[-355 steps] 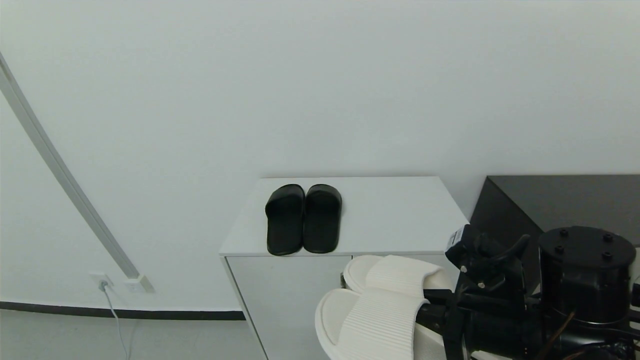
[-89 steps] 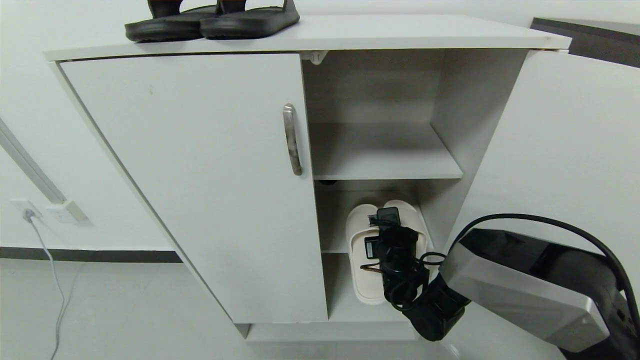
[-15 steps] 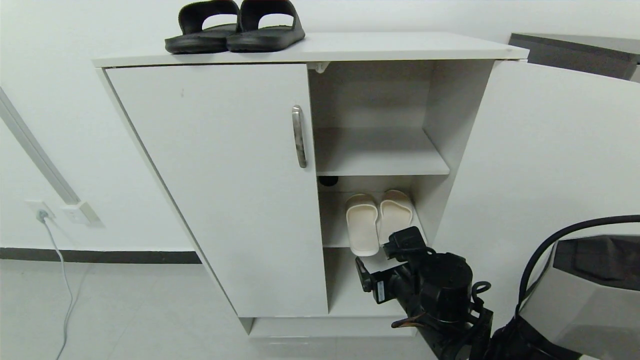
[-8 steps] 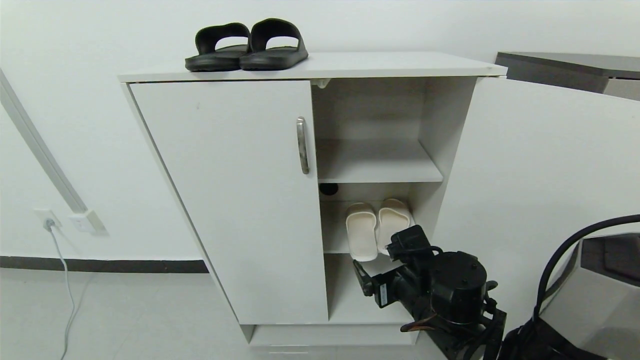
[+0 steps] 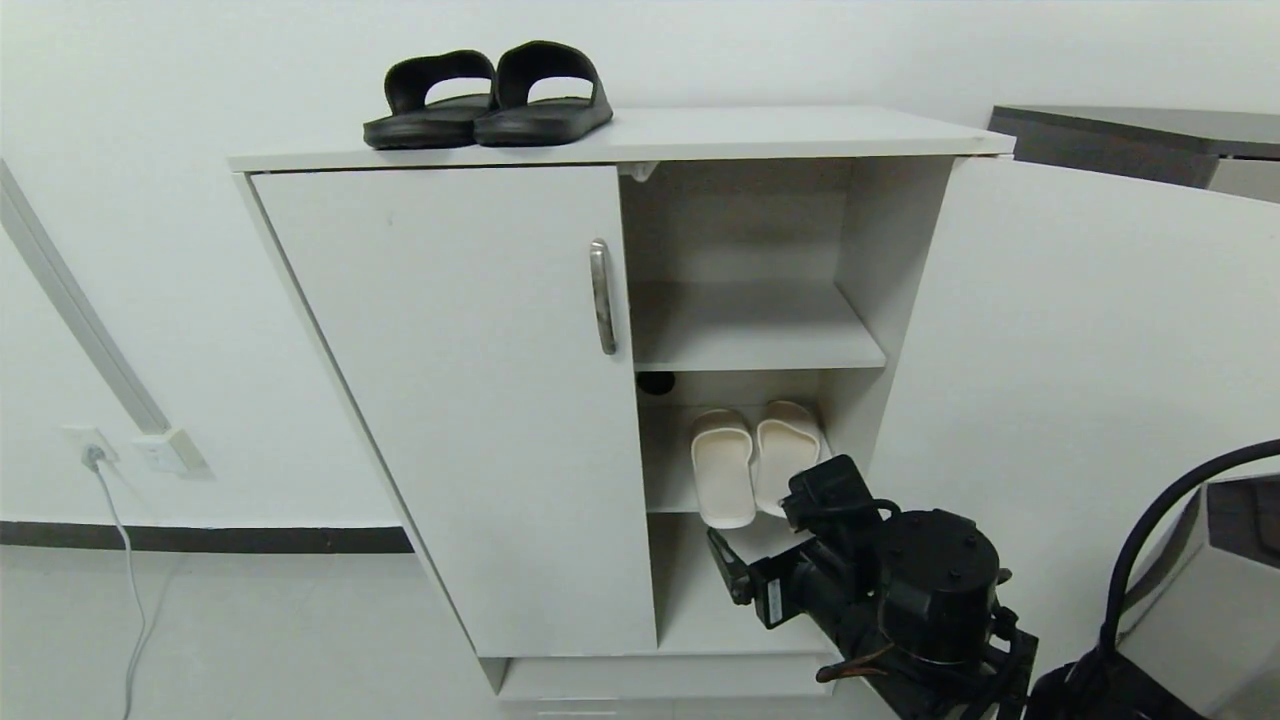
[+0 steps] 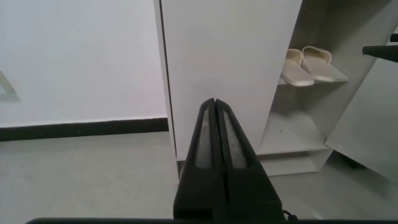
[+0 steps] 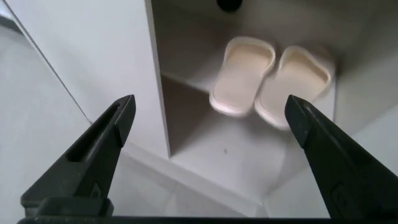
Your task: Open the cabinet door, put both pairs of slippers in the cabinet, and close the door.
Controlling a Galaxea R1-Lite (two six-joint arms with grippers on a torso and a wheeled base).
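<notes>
The right gripper (image 5: pixel 765 530) has its black fingers (image 7: pixel 93 155) spread wide with nothing between them, low before the open right compartment of the white two-door cabinet (image 5: pixel 890 250). Just beyond them the pair of cream foam slippers (image 5: pixel 755 460) lies on the middle shelf (image 5: pixel 665 470), heels seemingly at or past its front edge. A brush from the arm could drag them out, and the shutting door could catch them. The open white right door (image 5: pixel 1080 400) stands close beside the arm, so a sideways swing may knock it. The left gripper (image 6: pixel 215 109) has its fingers pressed together, empty, facing the shut left door (image 5: pixel 450 400). The pair of black rubber slide slippers (image 5: pixel 490 95) sits on the cabinet top (image 5: pixel 800 125), near its front edge. A clumsy pinch there might take one and shove the other to the floor.
</notes>
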